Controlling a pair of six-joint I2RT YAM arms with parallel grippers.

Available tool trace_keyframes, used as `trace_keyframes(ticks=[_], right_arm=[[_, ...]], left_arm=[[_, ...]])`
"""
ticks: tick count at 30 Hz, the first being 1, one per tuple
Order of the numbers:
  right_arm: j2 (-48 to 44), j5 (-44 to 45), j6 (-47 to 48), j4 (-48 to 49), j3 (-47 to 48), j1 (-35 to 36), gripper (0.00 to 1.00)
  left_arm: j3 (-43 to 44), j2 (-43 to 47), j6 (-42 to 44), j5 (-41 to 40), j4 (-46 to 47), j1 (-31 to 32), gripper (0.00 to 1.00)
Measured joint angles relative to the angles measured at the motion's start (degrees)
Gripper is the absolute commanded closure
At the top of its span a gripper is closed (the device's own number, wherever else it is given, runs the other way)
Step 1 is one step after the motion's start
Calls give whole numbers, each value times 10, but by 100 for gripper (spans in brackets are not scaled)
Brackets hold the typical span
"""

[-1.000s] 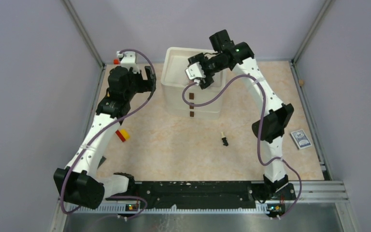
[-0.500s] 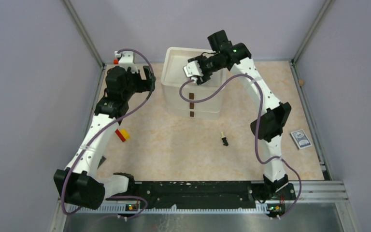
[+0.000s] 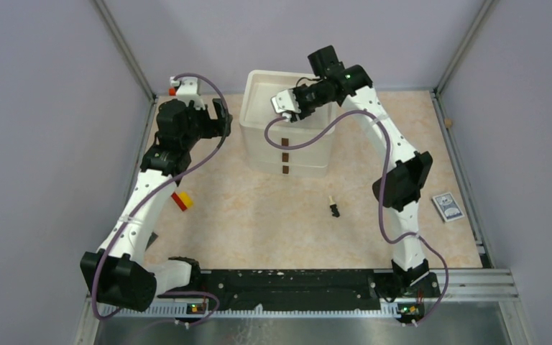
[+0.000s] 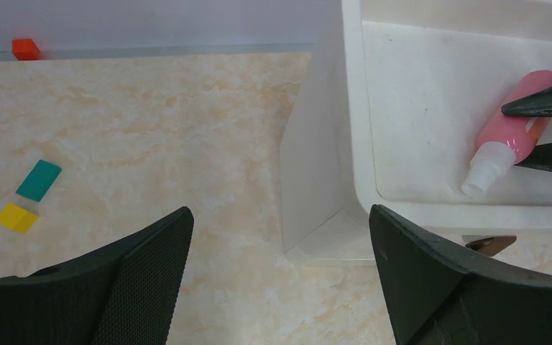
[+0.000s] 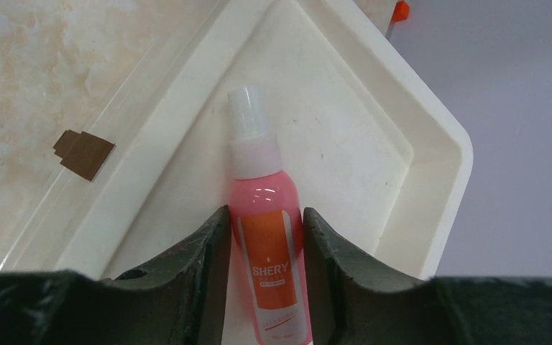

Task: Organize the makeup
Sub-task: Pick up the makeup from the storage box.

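Sits further left over the white bin [image 3: 259,154] than before, with right gripper [image 5: 264,215] clenched on the pink spray bottle [image 5: 262,190] lying inside. Risks popping that round bottle sideways from an off-centre pinch; holds left gripper [image 4: 279,214] spread, empty.

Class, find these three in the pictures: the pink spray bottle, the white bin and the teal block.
spray bottle [image 5: 264,208], right wrist view, pink body.
bin [image 4: 313,158], left wrist view, outer side wall.
teal block [image 4: 39,180], left wrist view, top face.

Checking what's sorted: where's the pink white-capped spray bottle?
Right wrist view: the pink spray bottle lies inside the white plastic bin at the far side, the right gripper closed around it.
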State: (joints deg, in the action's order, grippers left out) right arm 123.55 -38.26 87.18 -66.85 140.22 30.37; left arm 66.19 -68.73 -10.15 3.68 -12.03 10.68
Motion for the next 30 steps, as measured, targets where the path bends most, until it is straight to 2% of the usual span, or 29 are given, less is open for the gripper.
trace_keyframes(ticks=[3,9,14,18,21,23,30], right_arm=[[0,-5,-3,13,-6,0,90],[-2,-32,-40,78,-32,0,97],[-19,-73,-166,221,-106,-3,100],[-56,-97,-316,396,-218,-9,100],[-96,-83,-428,544,-315,-12,100],[-116,-66,-479,606,-355,-13,100],[-168,3,-591,752,-431,-13,100]], left_arm=[[0,0,-2,1,0,-1,4],[-3,1,-2,2,1,-3,4],[-5,10,-4,2,1,-5,4],[-8,19,-5,3,10,-7,3],[-12,31,-7,13,24,-9,3],[-14,44,-13,23,39,-9,3],[-15,68,-65,82,139,-9,3]])
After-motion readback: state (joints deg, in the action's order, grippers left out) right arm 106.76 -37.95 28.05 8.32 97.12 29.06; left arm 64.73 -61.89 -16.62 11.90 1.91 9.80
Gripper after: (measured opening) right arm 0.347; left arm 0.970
